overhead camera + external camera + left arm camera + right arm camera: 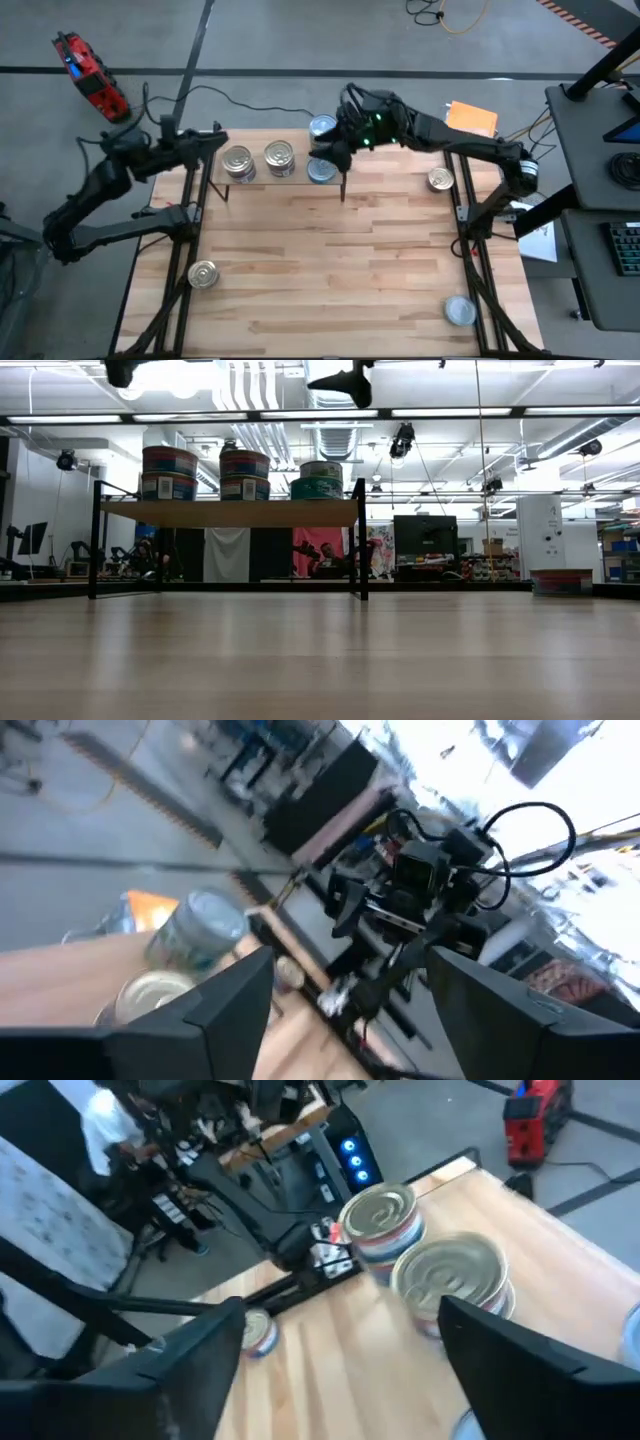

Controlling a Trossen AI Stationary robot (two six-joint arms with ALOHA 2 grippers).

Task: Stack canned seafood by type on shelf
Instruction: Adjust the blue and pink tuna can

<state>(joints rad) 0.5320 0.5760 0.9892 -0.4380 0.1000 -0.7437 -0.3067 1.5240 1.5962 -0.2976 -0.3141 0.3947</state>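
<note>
Over the table, high view: shelf (262, 183) along the far edge, carrying two golden-lidded stacks (238, 162) and (279, 156), silver tins (321, 170) at its right end. Right gripper (335, 150) poised over those silver tins, nothing visibly held. Left gripper (215, 142) waiting off the shelf's left end. Loose on the table: gold tin (203, 273) near left, silver tin (459, 310) near right, gold tin (440, 179) far right, likely still to be sorted.

Low view: three two-high stacks (169, 472), (245, 475), (320, 480) side by side on the board, grouped by lid colour, presumably.

Left wrist view: fingers (235, 995) spread, empty, aimed along the shelf toward the other arm.

Right wrist view: fingers (195, 1355) parted, empty, facing the gold stacks (450, 1275).
</note>
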